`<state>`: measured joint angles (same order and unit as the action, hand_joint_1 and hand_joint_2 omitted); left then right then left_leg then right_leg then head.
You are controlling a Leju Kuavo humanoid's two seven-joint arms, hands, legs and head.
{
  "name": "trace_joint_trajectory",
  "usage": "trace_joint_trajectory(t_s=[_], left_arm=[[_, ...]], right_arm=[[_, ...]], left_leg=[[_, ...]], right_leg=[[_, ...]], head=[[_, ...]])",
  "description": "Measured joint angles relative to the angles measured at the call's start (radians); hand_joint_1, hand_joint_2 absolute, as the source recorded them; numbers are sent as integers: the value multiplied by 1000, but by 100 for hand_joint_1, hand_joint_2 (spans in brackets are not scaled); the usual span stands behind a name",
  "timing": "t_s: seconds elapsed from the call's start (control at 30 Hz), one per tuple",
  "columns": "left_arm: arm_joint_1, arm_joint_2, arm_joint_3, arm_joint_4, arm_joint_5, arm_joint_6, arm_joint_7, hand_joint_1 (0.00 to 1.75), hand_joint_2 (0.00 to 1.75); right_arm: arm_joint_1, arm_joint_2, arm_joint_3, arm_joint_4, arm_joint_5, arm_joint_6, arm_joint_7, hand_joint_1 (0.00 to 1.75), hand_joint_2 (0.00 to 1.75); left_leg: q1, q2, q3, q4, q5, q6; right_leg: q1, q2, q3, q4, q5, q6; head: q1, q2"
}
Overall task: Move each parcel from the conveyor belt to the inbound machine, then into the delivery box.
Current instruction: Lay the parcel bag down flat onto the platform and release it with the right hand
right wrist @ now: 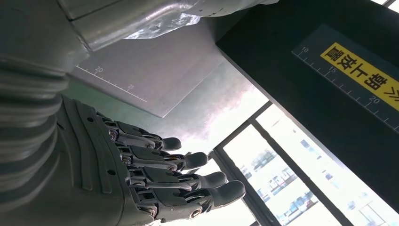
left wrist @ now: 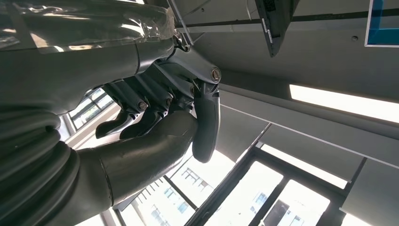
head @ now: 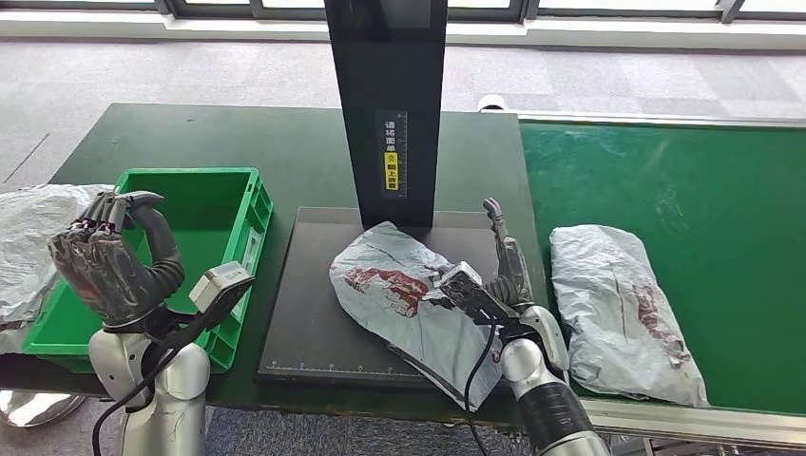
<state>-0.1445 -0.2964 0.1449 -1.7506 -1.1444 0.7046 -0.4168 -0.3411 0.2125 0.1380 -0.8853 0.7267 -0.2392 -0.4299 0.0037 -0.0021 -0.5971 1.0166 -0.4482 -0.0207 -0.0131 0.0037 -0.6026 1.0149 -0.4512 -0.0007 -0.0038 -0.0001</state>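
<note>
Parcel is flat on the dark plate of the inbound machine, label side up under the black post w/ the yellow sticker, which I'd say is where the scanner reads it. My right hand is just right of it, at the plate's right edge; fingers stretched out straight and apart, nothing in them. Whether the palm edge touches the bag, can't tell; the wrist cam blocks it. Looks like a let-go pose, parcel left alone for the read.

My left hand is raised near-left over the green delivery box, fingers curled in, holding nothing; moving by the box, prob. for the next leg. A second parcel waits on the green conveyor belt, right, well apart from the machine. Another grey bag lies far left of the box on the desk.
</note>
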Motion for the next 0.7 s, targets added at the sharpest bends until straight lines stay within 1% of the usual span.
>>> trace_joint_trajectory(t_s=[0.07, 0.1, 0.13, 0.17, 0.2, 0.27, 0.3, 0.33, 0.37, 0.47, 0.57, 0.7], left_arm=[[0, 0, 0, 0, 0, -2, 0, 44, 175], [0, 1, -2, 4, -6, -19, 2, 0, 175], [-2, 5, -8, 16, -16, -55, 6, 0, 175], [-8, 12, -25, 48, -24, -122, 9, 0, 175], [-22, 21, -52, 109, -27, -211, 10, 0, 175], [-54, 45, -124, 286, -6, -386, 3, 0, 175], [-65, 54, -157, 377, 9, -432, -4, 0, 175], [-71, 62, -184, 452, 21, -451, -9, 0, 175], [-75, 68, -206, 512, 31, -447, -12, 0, 175], [-96, 84, -248, 621, 50, -426, -2, 0, 175], [-103, 95, -272, 671, 55, -427, 8, 0, 175], [-105, 107, -290, 698, 55, -432, 17, 0, 175]], right_arm=[[0, 0, 0, 0, 0, 0, 0, 0, 175], [0, 0, 0, 1, -4, 3, -1, 0, 175], [0, 0, 0, 1, -10, 10, -3, 0, 175], [0, 0, 0, 3, -20, 16, -7, 0, 175], [-1, 0, 0, 5, -32, 23, -13, 0, 175], [-4, 0, 0, 12, -52, 26, -27, 0, 175], [-6, 1, 0, 16, -58, 25, -33, 0, 175], [-8, 1, 0, 19, -63, 24, -38, 0, 175], [-9, 0, 0, 21, -68, 22, -41, 0, 175], [-8, -2, 0, 25, -77, 18, -47, 0, 175], [-8, -2, 0, 25, -79, 19, -50, 0, 175], [-7, -2, 0, 25, -81, 20, -50, 0, 175]], left_leg=[[0, 0, 0, 0, 0, 0], [0, 0, 0, 0, 0, 0], [0, 0, 1, 0, 0, 0], [0, -1, 1, 0, 0, 0], [0, -3, 1, 0, 0, 1], [-1, -6, 1, 0, 1, 2], [-1, -4, 0, 0, 2, 2], [-1, -2, 0, 0, 2, 2], [-1, 1, -1, 0, 2, 2], [-1, 4, -1, 0, 2, 2], [-1, 2, -2, 0, 2, 2], [-1, 2, -2, 0, 2, 2]], right_leg=[[0, 0, 0, 0, 0, 0], [0, 0, 0, 0, 0, 0], [0, 0, 0, 0, 0, 0], [-1, -1, 0, 0, 0, 0], [-1, -4, 1, -1, 0, 1], [-2, -7, 2, -1, 0, 0], [-2, -6, 2, -1, 1, 0], [-1, -4, 0, -1, 3, 0], [-1, -1, -2, -1, 4, 0], [-2, 2, -3, -1, 5, 0], [-2, 1, -3, -1, 5, 1], [-1, 1, -3, -1, 5, 0]], head=[[0, 0], [0, 0], [0, 0], [0, 0], [0, 0], [0, 0], [0, 0], [0, 0], [0, 0], [0, 0], [0, 0], [0, 0]])
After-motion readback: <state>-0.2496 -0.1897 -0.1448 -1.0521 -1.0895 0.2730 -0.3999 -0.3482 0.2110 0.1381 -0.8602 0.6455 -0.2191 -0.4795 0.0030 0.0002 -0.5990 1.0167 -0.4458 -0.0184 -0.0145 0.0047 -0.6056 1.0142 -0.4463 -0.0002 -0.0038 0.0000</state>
